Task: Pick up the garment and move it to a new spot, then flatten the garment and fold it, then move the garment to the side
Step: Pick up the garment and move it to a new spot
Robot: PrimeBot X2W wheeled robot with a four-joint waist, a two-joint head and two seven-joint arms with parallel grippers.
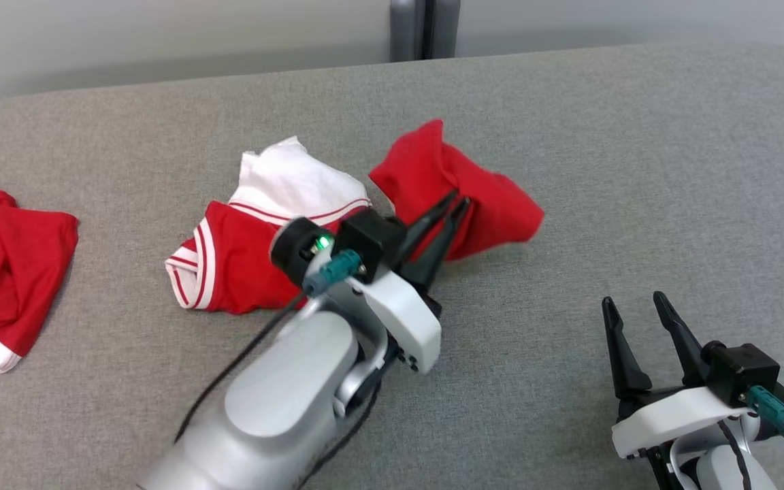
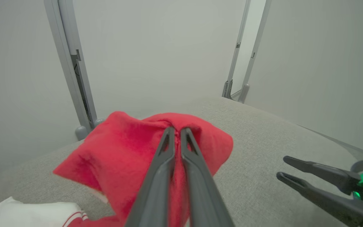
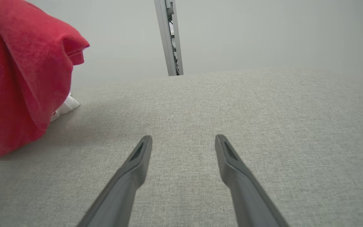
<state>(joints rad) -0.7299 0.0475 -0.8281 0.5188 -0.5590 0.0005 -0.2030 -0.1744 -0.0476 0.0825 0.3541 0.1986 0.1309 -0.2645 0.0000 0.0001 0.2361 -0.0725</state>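
Head view, garment (image 1: pixel 242 262): red and white, crumpled at the middle of the grey fabric surface (image 1: pixel 637 156), towards its far edge.
Left gripper (image 1: pixel 457 199): clamped on a raised red fold.
Right gripper (image 1: pixel 632 297): spread wide, empty, by the near edge.
Handling: probably light, limp and quick to bunch; hem corners look like the best hold.

The garment (image 1: pixel 256 252) is red with a white part and red-and-white striped trim; the bench (image 1: pixel 637 170) is plain grey.
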